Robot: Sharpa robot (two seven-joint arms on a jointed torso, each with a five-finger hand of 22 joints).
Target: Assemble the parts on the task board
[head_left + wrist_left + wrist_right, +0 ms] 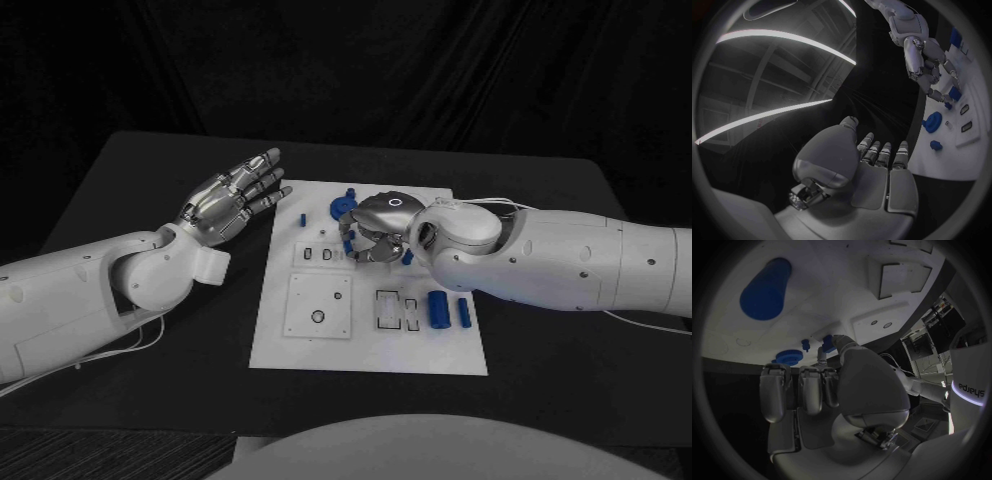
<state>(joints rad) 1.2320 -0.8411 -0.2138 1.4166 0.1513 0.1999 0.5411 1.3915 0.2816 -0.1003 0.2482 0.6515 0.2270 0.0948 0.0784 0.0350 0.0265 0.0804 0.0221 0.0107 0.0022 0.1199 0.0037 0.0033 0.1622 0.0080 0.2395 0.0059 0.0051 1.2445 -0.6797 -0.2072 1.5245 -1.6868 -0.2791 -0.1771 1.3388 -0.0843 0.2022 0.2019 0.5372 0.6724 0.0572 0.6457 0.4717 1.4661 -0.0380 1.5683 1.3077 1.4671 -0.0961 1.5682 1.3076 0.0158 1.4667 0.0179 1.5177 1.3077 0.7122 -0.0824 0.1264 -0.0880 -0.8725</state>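
The right hand [378,228] hangs low over the far middle of the task board [368,345], fingers curled down toward a small blue part [827,343] at their tips; whether they pinch it cannot be told. The blue gear [340,207] sits just beside that hand, two blue cylinders [437,311] nearer the robot than it. The left hand [231,200] waits off the board above the bench [144,180], fingers spread and empty, likely keeping clear.

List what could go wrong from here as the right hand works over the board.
1. The right hand hangs low over the task board, close to the blue gear-like part; a sideways move might knock it.
2. Its fingers hide whatever lies beneath, so a grip cannot be confirmed.
3. The two blue cylinders lie loose near the forearm, which might sweep them.
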